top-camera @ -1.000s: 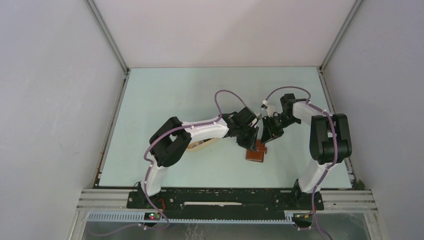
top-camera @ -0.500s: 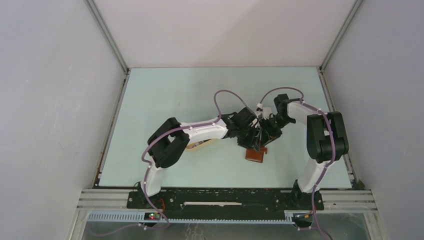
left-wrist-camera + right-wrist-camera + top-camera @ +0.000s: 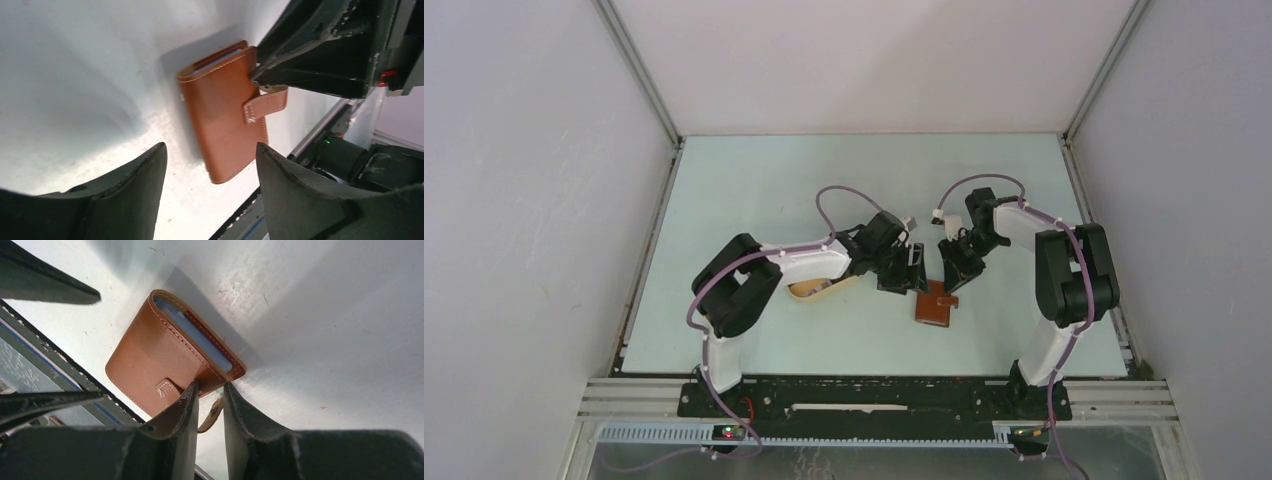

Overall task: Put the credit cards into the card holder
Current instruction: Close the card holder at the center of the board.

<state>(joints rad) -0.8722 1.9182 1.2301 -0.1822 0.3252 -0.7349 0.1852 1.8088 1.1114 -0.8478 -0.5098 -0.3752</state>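
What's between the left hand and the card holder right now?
Only bare table, seen in the left wrist view: the open left hand hangs apart from the card holder.

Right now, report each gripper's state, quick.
Left gripper: open, holding nothing.
Right gripper: nearly closed, pinching the card holder at its strap.

This is probably a robotics lab test cell: plain white panels (image 3: 524, 200) are enclosing a pale bench (image 3: 754, 190) on aluminium framing (image 3: 884, 395).
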